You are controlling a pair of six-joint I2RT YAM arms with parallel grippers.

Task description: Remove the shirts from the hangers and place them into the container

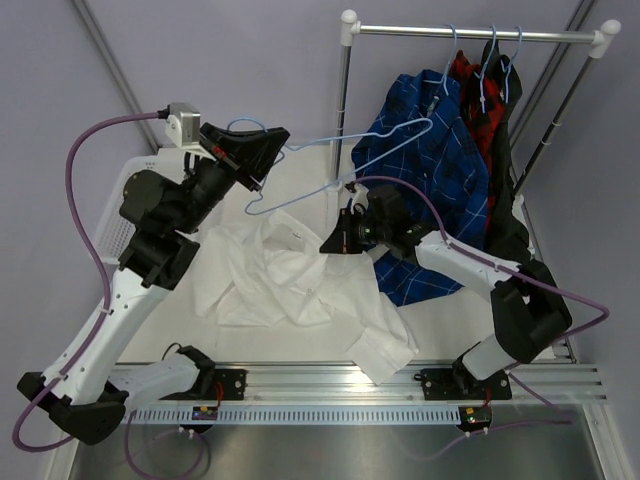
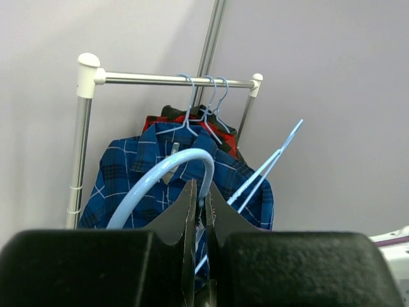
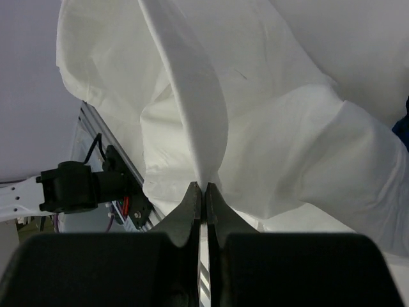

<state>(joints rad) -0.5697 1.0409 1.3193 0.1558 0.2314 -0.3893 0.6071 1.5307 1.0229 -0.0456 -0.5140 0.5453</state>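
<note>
The white shirt [image 1: 275, 275] is lying crumpled on the bench [image 1: 310, 175], with one sleeve trailing toward 5 o'clock over the near rail. A raised fold at its 3 o'clock side is being pinched by the right fingers [image 3: 192, 206], which are clenched on the cloth.

The left fingers [image 2: 182, 214] are clenched on the hooked top of a light-blue hanger [image 2: 160, 171]. The hanger is being held in the air above the bench, its long axis running from those fingers toward 2 to 3 o'clock. Its lower corner is hanging just over the shirt's collar, and whether the two are touching cannot be told. No cloth is being carried on the wire, so the hanger is judged free of the shirt.

A white slotted wall at 9 o'clock, largely covered by the left arm [image 1: 150, 260], is being taken for the container [image 1: 113, 230]. From the right fingers it lies across the whole spread of the shirt. The left arm is nearer, but it is occupied with the hanger and standing over that wall.

The shirt is plain, thin and heavily creased. It is spread wider than the visible part of the container, so bunching is likely to be needed.

At 1 o'clock, a blue plaid shirt [image 1: 440, 160], a red-and-black plaid shirt [image 1: 478, 95] and a black shirt [image 1: 508, 190] are hanging from the rack rail [image 1: 470, 35].
</note>
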